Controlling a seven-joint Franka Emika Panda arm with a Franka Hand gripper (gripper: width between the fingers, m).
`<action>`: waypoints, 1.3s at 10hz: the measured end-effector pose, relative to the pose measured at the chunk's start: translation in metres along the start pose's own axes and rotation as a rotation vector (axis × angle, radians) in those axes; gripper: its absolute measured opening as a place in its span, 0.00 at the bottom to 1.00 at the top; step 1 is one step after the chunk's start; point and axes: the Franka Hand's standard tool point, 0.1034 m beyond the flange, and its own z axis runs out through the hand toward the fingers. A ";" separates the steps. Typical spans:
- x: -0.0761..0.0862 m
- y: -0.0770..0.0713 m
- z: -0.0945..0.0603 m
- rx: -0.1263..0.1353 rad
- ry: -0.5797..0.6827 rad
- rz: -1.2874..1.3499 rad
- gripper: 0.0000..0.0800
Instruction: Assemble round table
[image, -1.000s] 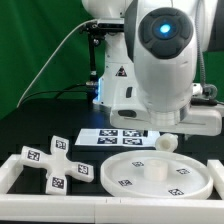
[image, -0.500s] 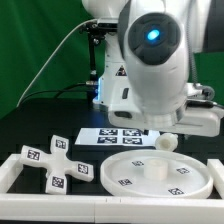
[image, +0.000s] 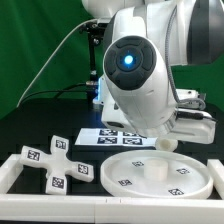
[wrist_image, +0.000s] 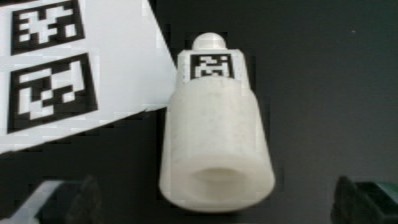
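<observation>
The short thick white cylinder (wrist_image: 214, 130) lies on its side on the black table, a tag near its narrow tip and its hollow end toward the camera. My gripper (wrist_image: 214, 205) is open above it, with dark fingers (wrist_image: 63, 205) standing apart on both sides and not touching it. In the exterior view only the cylinder's end (image: 167, 142) shows under the arm. The large rimmed round disc (image: 125, 160) lies at the front right. The cross-shaped foot (image: 55, 160) lies at the front left.
The marker board (image: 120, 136) lies flat behind the disc and shows beside the cylinder in the wrist view (wrist_image: 71, 70). A low white border wall (image: 20, 170) runs along the front. The arm's bulky body fills the upper right of the exterior view.
The arm's upper body has swung toward the exterior view's left and turned. The disc, foot and cylinder have not moved.
</observation>
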 end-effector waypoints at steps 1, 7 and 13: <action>-0.002 0.002 0.011 -0.007 -0.021 0.004 0.81; 0.001 0.005 0.038 -0.025 -0.025 0.017 0.67; -0.019 0.008 0.008 -0.015 -0.045 -0.012 0.51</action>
